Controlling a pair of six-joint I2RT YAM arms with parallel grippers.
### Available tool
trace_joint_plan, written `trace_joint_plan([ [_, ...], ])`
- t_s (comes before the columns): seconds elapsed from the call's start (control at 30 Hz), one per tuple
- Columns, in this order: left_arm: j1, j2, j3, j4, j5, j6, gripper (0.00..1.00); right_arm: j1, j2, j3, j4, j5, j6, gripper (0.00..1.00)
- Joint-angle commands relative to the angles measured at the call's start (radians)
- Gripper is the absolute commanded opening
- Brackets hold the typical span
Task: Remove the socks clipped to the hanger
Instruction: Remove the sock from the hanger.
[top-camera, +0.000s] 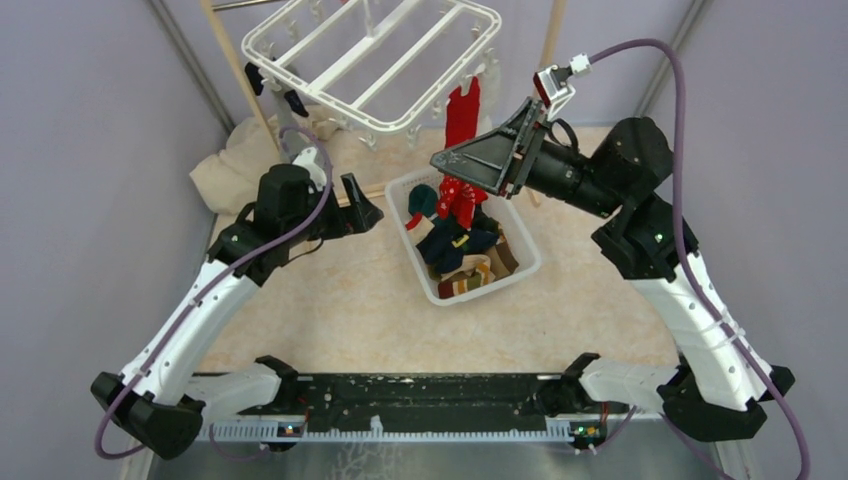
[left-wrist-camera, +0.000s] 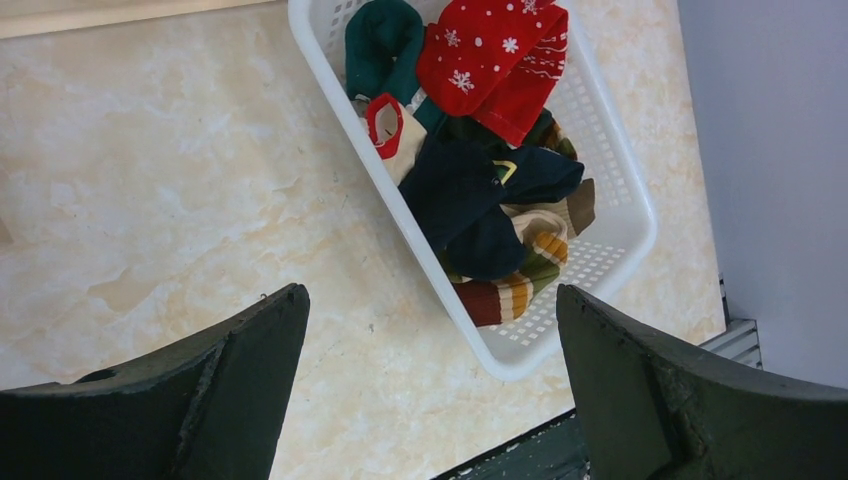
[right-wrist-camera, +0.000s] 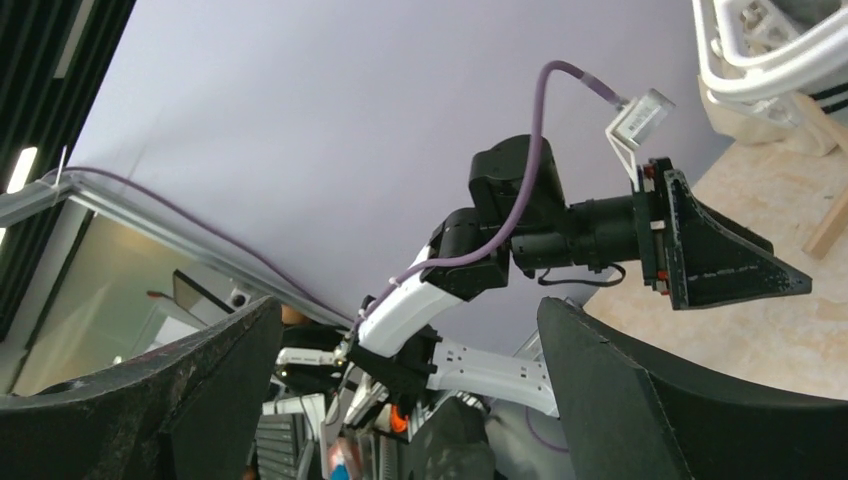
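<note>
Top view: the hanger (top-camera: 375, 60) sits at 12 o'clock over the table's far edge. A red sock (top-camera: 462, 108) is clipped at its 5 o'clock corner, above the basket (top-camera: 490, 286). Dark socks (top-camera: 290, 100) hang at its 9 o'clock side. The right gripper (top-camera: 445, 168) is spread wide and empty, in front of the red sock's lower part. The left gripper (top-camera: 362, 205) is wide and empty, at 9 o'clock of the basket.

Left wrist: fingers (left-wrist-camera: 230, 380) are apart with nothing between them. The basket is at 1 o'clock, with loose socks (left-wrist-camera: 470, 200) inside.

Right wrist: fingers (right-wrist-camera: 180, 390) are apart. It's looking at the left arm, with the hanger's corner at 1 o'clock and the red sock out of frame.

Suggestion: re-aim the right wrist at the red sock, pinch the fabric below the clip and pull straight down. The hanger will probably swing.
</note>
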Motion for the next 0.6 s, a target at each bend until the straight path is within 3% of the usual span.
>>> trace_joint_plan([
  [0.0,-0.006,-0.031,-0.004,0.014,-0.007,0.012,0.99,-0.034,-0.021,-0.056,0.153,-0.085,0.060,0.98],
  [0.37,-0.006,-0.095,-0.023,-0.021,-0.021,0.012,0.99,-0.034,-0.022,-0.062,0.218,-0.130,0.083,0.98],
  [0.57,-0.006,-0.074,-0.025,-0.018,-0.021,0.012,0.99,-0.034,-0.043,-0.017,0.143,-0.088,0.023,0.98],
])
